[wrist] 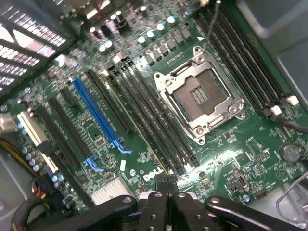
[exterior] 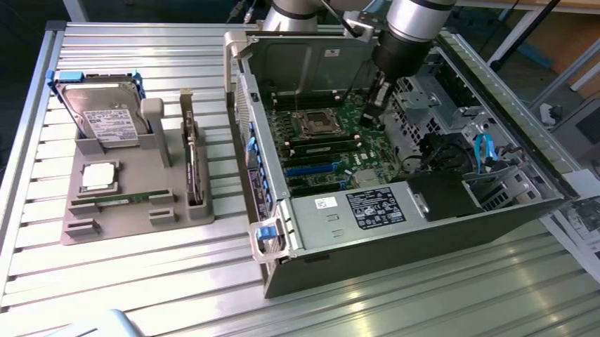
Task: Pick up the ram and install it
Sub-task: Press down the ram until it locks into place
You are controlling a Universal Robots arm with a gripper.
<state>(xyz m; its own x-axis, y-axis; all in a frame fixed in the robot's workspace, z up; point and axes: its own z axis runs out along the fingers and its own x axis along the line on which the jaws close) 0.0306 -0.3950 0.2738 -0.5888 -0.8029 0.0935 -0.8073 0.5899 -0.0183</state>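
At the exterior view's left we see a grey holder tray (exterior: 131, 210) on the slatted metal table (exterior: 28, 210), carrying a hard drive (exterior: 101, 109) standing at its far end, a square silver processor chip (exterior: 98, 175) below it, and the ram (exterior: 120, 200), a thin green stick lying flat in its slot near the tray's front edge. An expansion card (exterior: 192, 158) stands on edge along the tray's right side. Further right sits the open computer case (exterior: 403, 210) with its motherboard (exterior: 324, 144) exposed and the empty processor socket (exterior: 314, 123) in view. The claw (exterior: 375, 105) hangs inside the case over the motherboard, well apart from the ram. In the wrist view we see the claw (wrist: 166, 192) clenched, its fingers (wrist: 154, 199) pressed together with nothing between them, just above the long dark memory slots (wrist: 154, 120) beside the processor socket (wrist: 199, 98).
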